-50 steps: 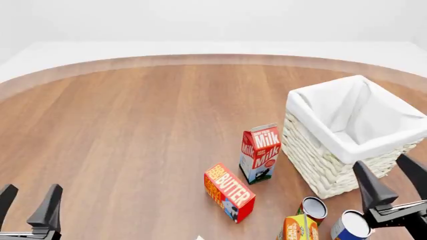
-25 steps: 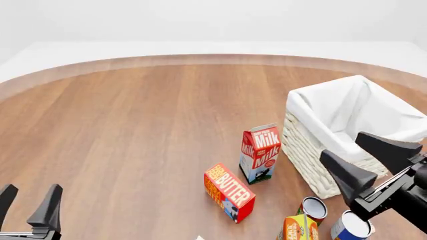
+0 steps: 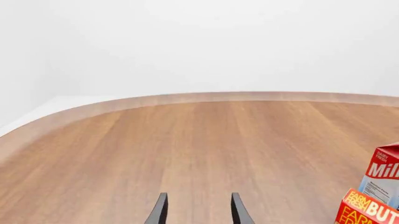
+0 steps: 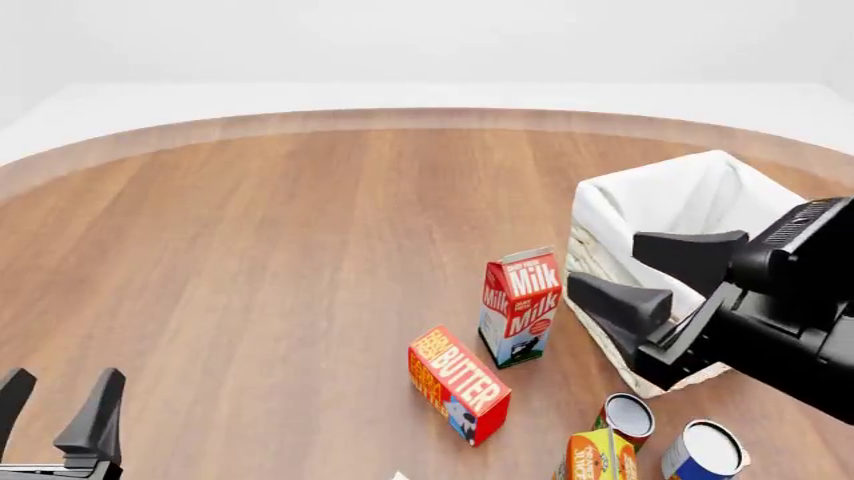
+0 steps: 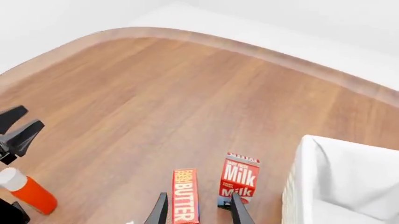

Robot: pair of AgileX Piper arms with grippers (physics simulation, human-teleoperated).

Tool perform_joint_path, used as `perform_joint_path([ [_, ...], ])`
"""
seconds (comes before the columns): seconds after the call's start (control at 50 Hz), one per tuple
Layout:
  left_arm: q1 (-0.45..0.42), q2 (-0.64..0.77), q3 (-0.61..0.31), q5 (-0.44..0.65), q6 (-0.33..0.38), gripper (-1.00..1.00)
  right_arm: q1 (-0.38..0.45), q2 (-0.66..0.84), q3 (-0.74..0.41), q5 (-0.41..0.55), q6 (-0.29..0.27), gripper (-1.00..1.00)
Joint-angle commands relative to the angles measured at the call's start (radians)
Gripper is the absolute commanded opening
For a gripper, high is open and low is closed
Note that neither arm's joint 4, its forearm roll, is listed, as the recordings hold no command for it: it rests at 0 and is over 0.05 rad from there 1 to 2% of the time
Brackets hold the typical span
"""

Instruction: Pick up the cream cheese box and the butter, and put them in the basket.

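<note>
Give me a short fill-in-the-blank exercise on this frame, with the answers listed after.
1. The butter lies on its side on the table, just in front of the upright ____ carton.
2. The right gripper is open and holds ____.
3. Right of the milk carton stands the white ____.
4. The left gripper sits at the near-left, its fingers ____.

Answers: milk; nothing; basket; open

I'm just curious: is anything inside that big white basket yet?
The basket shows only its white cloth liner in the part visible. The right gripper and arm cover its near corner and floor, so that part can't be checked.
</note>
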Motion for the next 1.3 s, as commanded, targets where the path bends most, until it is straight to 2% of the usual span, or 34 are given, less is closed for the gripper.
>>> perform_joint_path([
  [0.02,0.000,0.000,0.000,0.000,0.000,1.00,0.042,0.131,-0.094,0.035,0.020,1.00],
  [0.04,0.000,0.000,0.000,0.000,0.000,1.00,0.039,0.127,-0.099,0.034,0.005,1.00],
  [0.1,0.000,0.000,0.000,0.000,0.000,1.00,0.032,0.148,-0.119,0.047,0.036,1.00],
  [0.14,0.000,0.000,0.000,0.000,0.000,1.00,0.025,0.147,-0.120,0.046,0.019,1.00],
  [0.16,0.000,0.000,0.000,0.000,0.000,1.00,0.035,0.177,-0.123,0.061,0.045,1.00],
  [0.2,0.000,0.000,0.000,0.000,0.000,1.00,0.033,0.175,-0.132,0.060,0.013,1.00],
  [0.22,0.000,0.000,0.000,0.000,0.000,1.00,0.037,0.185,-0.135,0.064,0.021,1.00],
  [0.26,0.000,0.000,0.000,0.000,0.000,1.00,-0.001,0.187,-0.139,0.063,-0.021,1.00],
  [0.3,0.000,0.000,0.000,0.000,0.000,1.00,0.009,0.197,-0.147,0.069,0.003,1.00],
  [0.44,0.000,0.000,0.000,0.000,0.000,1.00,0.035,0.257,-0.172,0.101,0.005,1.00],
  [0.54,0.000,0.000,0.000,0.000,0.000,1.00,0.059,0.283,-0.171,0.098,0.028,1.00],
  [0.62,0.000,0.000,0.000,0.000,0.000,1.00,0.053,0.297,-0.188,0.109,0.071,1.00],
  [0.86,0.000,0.000,0.000,0.000,0.000,1.00,0.089,0.342,-0.202,0.131,0.090,1.00],
  [0.9,0.000,0.000,0.000,0.000,0.000,1.00,0.091,0.343,-0.225,0.163,0.107,1.00],
  [0.96,0.000,0.000,0.000,0.000,0.000,1.00,0.098,0.345,-0.173,0.128,0.129,1.00],
  [1.1,0.000,0.000,0.000,0.000,0.000,1.00,0.101,0.376,-0.165,0.119,0.157,1.00],
  [1.16,0.000,0.000,0.000,0.000,0.000,1.00,0.113,0.392,-0.159,0.116,0.186,1.00],
  [1.18,0.000,0.000,0.000,0.000,0.000,1.00,0.126,0.389,-0.150,0.106,0.224,1.00],
  [1.22,0.000,0.000,0.000,0.000,0.000,1.00,0.105,0.400,-0.141,0.099,0.204,1.00],
  [1.3,0.000,0.000,0.000,0.000,0.000,1.00,0.099,0.409,-0.161,0.117,0.209,1.00],
])
